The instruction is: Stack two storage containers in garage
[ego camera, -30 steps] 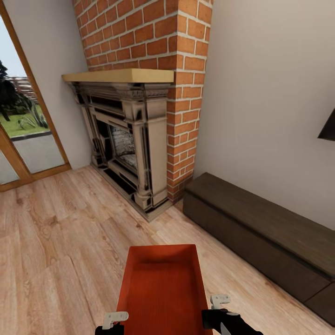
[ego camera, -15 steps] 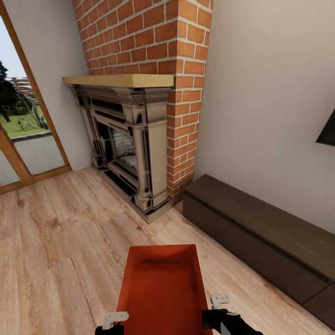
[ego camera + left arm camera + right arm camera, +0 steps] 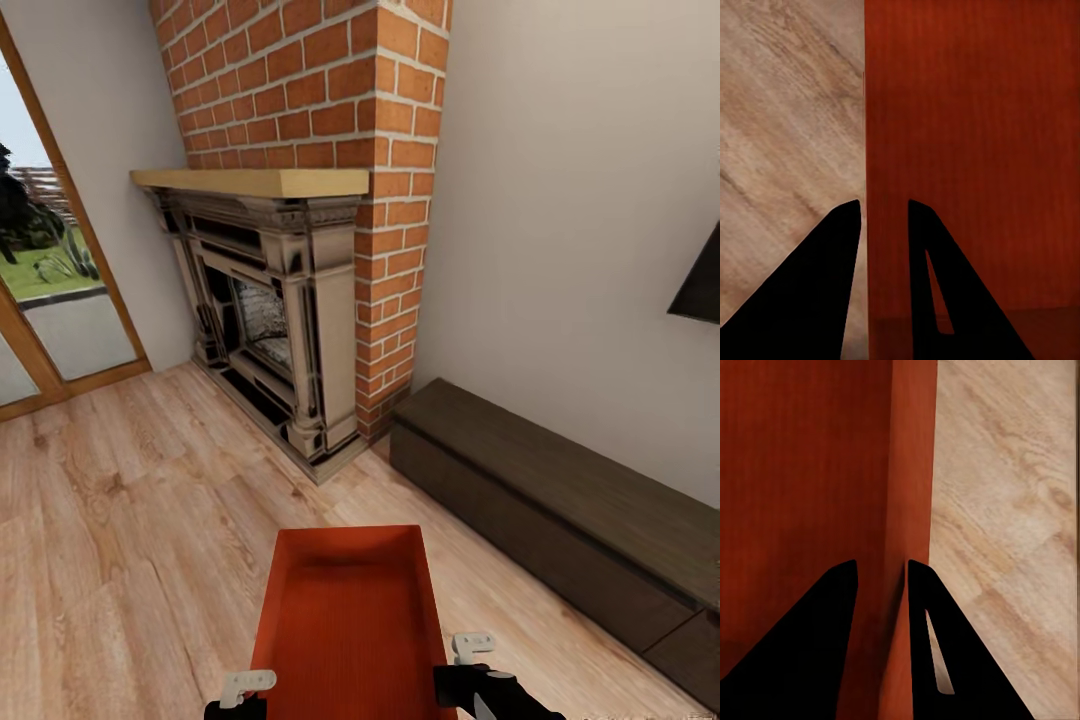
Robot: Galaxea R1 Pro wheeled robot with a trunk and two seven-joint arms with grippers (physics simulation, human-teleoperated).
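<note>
Ribbed orange-red container (image 3: 345,625), thin walls, betw. both end effectors.

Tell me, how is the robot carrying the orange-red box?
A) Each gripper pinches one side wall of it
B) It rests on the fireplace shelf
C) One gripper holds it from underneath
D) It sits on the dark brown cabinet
A: the left gripper straddles one thin wall of the storage container and the right gripper straddles the opposite wall, with one finger inside the bin and one outside over the wood floor.
</note>
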